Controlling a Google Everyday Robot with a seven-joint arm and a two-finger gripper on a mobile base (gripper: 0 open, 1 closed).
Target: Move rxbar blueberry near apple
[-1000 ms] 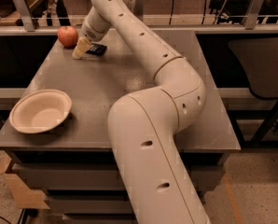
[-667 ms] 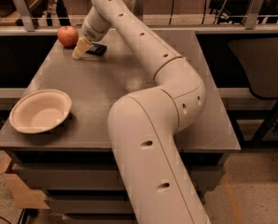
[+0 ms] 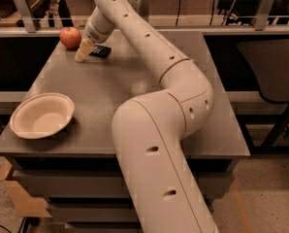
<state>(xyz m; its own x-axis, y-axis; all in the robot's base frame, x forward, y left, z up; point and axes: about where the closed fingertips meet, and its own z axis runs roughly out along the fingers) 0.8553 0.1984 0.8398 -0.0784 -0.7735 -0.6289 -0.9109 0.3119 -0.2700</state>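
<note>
The gripper [image 3: 84,50] hangs over the table's [image 3: 101,96] far corner, beside the dark rxbar blueberry [image 3: 102,52] (lettering unreadable), near the apple [image 3: 70,37]; its grip cannot be told.

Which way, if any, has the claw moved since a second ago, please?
No, it has not moved: the claw stays just beside the apple, close against the rxbar blueberry.

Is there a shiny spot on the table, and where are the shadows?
Camera view: a pale sheen lies on the table beside the arm; a dark shadow sits just right of the bowl; the gripper, at the far left corner between the apple and the rxbar blueberry, is brightly lit.
</note>
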